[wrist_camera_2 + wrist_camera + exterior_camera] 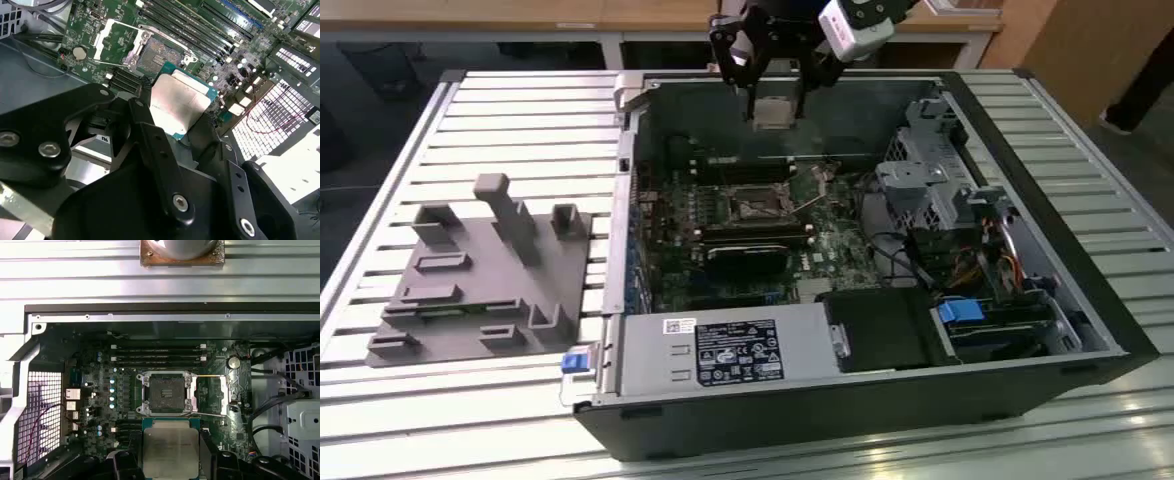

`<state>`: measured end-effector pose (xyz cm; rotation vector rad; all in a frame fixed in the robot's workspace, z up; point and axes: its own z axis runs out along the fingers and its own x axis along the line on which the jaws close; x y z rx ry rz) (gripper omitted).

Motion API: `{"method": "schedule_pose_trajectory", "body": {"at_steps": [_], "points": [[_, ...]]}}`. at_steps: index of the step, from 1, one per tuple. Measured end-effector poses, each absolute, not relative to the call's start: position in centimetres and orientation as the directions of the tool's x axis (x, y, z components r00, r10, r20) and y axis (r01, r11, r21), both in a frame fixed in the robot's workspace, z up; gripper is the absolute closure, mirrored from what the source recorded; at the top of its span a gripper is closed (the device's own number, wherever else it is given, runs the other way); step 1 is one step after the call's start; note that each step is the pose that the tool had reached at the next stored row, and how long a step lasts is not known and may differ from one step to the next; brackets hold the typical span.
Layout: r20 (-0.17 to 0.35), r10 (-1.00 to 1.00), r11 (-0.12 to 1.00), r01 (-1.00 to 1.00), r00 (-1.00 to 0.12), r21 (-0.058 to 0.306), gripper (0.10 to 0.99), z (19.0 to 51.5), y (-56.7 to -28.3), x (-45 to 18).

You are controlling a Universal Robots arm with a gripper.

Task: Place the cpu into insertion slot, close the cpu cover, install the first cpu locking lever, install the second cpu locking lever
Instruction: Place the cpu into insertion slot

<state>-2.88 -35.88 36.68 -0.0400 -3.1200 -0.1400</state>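
Our gripper (774, 98) clamps the cpu (170, 450) well above the insertion slot (164, 392); we should keep it level, square to that slot, missing the open cpu cover (220, 390).

- cpu (170, 449): in the first wrist view one edge runs off the picture, so we never get its full outline.
- Second wrist view: the gripper (172, 120) links cover the near part of the cpu; we can't see that edge.
- Exterior view: the cpu is a small pale patch and we can't tell its orientation.
- insertion slot (754, 207), exterior view: too small for us to tell the contacts.
- Exterior view: the picture's edge cuts off the gripper's upper part.
- round metal part (182, 251): cropped in the first wrist view, and we can't tell what it is.
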Motion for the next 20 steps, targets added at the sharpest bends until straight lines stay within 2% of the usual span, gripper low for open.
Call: {"method": "schedule_pose_trajectory", "body": {"at_steps": [20], "points": [[0.019, 0.050, 0.995, 0.051, -0.999, 0.089, 0.545, 36.68, -35.88, -2.88]]}}
